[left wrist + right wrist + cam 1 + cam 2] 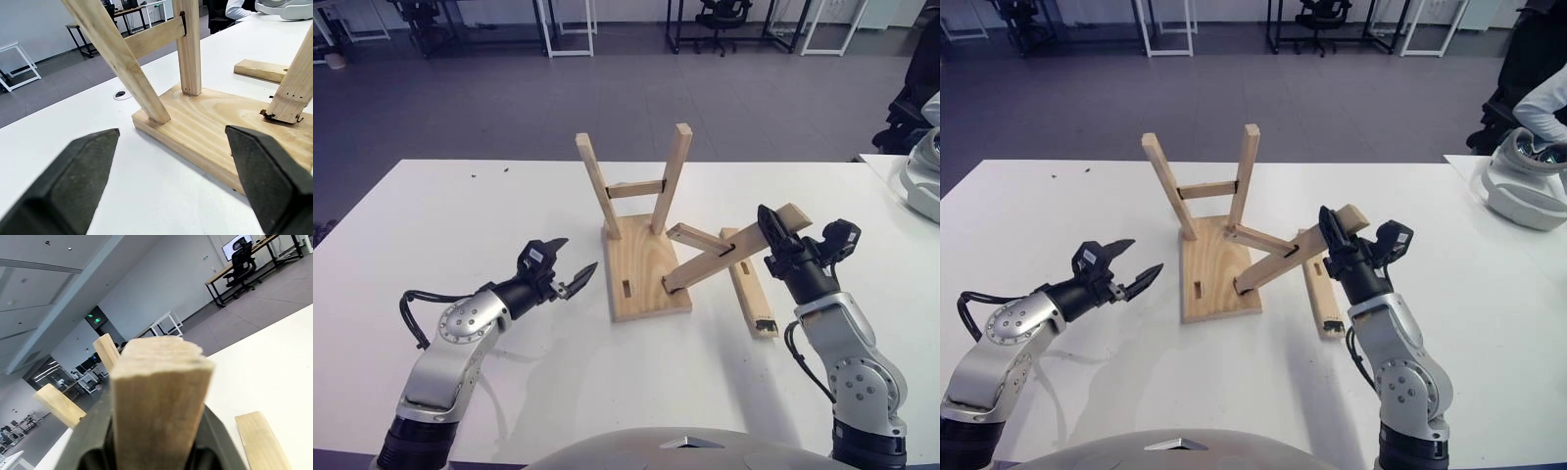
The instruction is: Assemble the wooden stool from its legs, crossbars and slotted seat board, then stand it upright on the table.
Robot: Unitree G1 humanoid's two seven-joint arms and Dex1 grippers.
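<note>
White tabletop (460, 215) carries the slotted seat board (641, 269) flat at its middle, two legs (597, 181) upright at its far end, while another leg (705, 266) slants from the board's near right corner up and rightward into the right tool (771, 233), clamped on its top end; the left tool (576, 257) gapes wide just left of the board.

The seat board (646, 279) is pale yellow wood with wavy grain; the upright legs (598, 186) and slanted leg (705, 266) are light tan. The table (431, 215) is plain white. The left gripper (580, 253) and right gripper (771, 227) are black.
</note>
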